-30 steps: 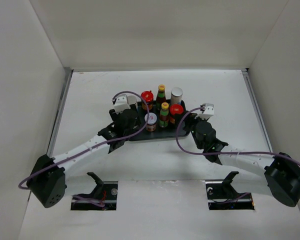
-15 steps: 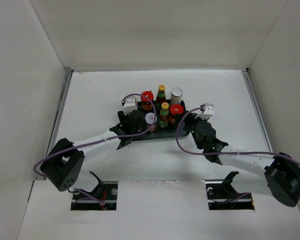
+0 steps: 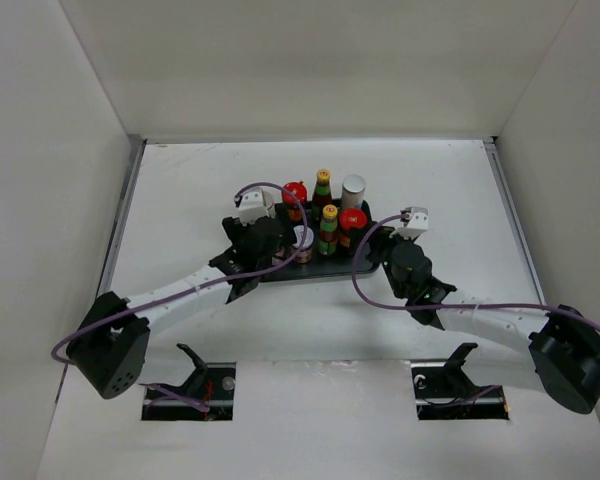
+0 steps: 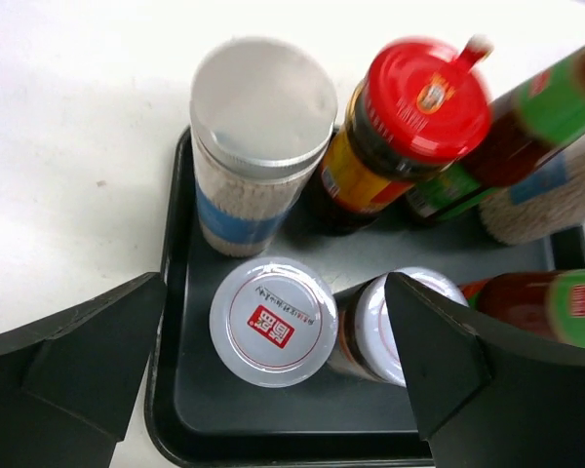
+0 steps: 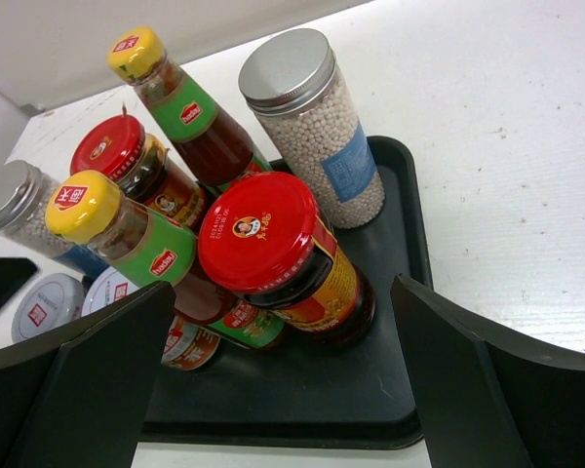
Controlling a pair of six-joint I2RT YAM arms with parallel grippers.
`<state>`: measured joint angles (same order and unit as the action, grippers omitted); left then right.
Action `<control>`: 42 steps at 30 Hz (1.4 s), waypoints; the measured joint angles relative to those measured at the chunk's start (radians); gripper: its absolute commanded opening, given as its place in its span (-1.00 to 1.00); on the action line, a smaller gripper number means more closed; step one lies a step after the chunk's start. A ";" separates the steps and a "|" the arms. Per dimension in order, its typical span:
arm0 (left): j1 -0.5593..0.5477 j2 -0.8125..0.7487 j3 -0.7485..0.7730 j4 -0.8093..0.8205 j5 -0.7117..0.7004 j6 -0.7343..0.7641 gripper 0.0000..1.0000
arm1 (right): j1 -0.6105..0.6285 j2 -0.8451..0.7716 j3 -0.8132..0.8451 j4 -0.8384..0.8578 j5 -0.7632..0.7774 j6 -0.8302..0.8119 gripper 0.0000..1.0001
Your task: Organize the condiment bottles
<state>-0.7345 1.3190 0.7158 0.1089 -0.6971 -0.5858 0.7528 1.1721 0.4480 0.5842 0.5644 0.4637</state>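
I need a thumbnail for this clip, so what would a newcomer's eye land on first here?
The tight cluster of condiment bottles on the black tray mid-table stands out, above all the red-lidded jar at its near right and the yellow-capped sauce bottle beside it. Flanking the tray, the left gripper is open, aimed at a white-lidded jar in a tray corner, and the right gripper is open, facing the red-lidded jar.

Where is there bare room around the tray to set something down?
Free: the table behind the tray toward the back wall, and left and right of it. Crowded: the tray, packed with bottles, and its near corners, where the left hand and right hand hover.
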 measured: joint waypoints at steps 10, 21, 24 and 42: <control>0.065 -0.280 -0.072 0.032 -0.093 0.066 1.00 | -0.007 -0.097 -0.018 0.002 0.060 -0.007 1.00; 0.422 -0.475 -0.259 -0.073 0.046 -0.176 1.00 | -0.032 -0.078 -0.032 0.019 0.169 0.023 1.00; 0.480 -0.475 -0.277 -0.120 0.082 -0.221 1.00 | -0.032 -0.058 -0.030 0.016 0.170 0.035 1.00; 0.491 -0.364 -0.343 -0.017 0.207 -0.335 1.00 | -0.248 -0.040 0.053 -0.110 0.173 0.189 -0.63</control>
<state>-0.2436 0.9546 0.3733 0.0921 -0.4904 -0.9207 0.5053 1.1316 0.5014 0.4744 0.7372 0.6529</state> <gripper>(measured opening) 0.997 0.182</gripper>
